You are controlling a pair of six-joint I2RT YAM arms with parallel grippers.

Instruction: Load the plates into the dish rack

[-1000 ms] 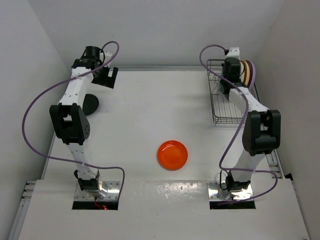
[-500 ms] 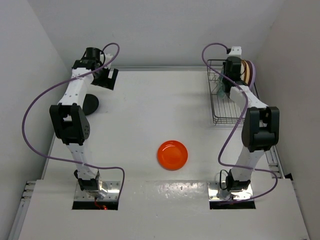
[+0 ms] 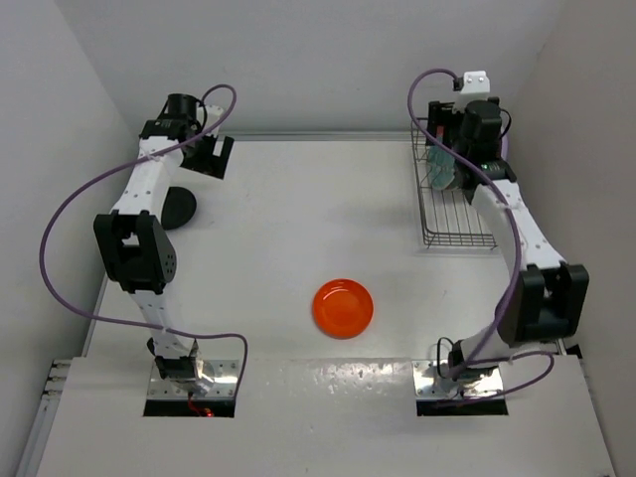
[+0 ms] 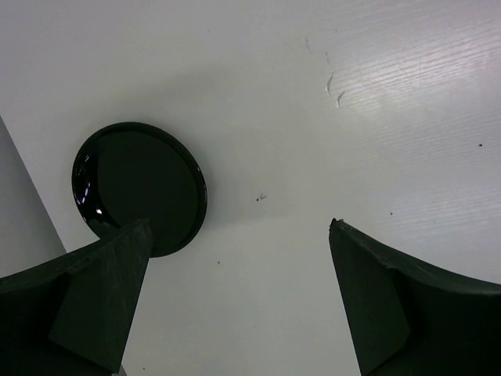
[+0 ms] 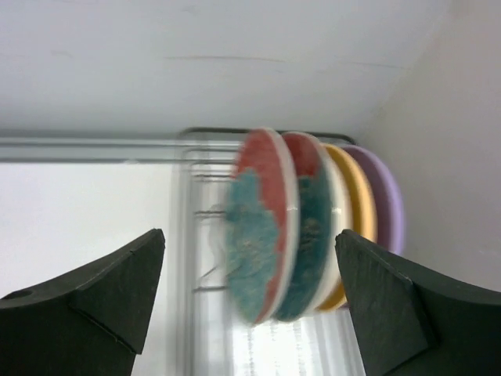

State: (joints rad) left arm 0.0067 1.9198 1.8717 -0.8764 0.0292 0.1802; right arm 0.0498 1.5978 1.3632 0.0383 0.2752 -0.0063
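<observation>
Right wrist view: logged two red-and-teal plates (image 5: 262, 235), tan-yellow plate (image 5: 352, 204) and lavender plate (image 5: 383, 196) standing on edge in dish rack (image 5: 188, 133); could not make out cream. Found right gripper (image 5: 249, 233) spread wide, empty, facing them. Found left gripper (image 4: 239, 223) spread, empty, over black plate (image 4: 141, 184). Saw orange plate (image 3: 343, 308) flat mid-table. Judged these two yet to load.

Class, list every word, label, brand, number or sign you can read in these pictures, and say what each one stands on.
None: no view shows any readable text.
The red plates carry only a blurred teal flower pattern.
The orange plate, the black plate and the dish rack show no markings.
The marks on the table are scratches, not letters.
</observation>
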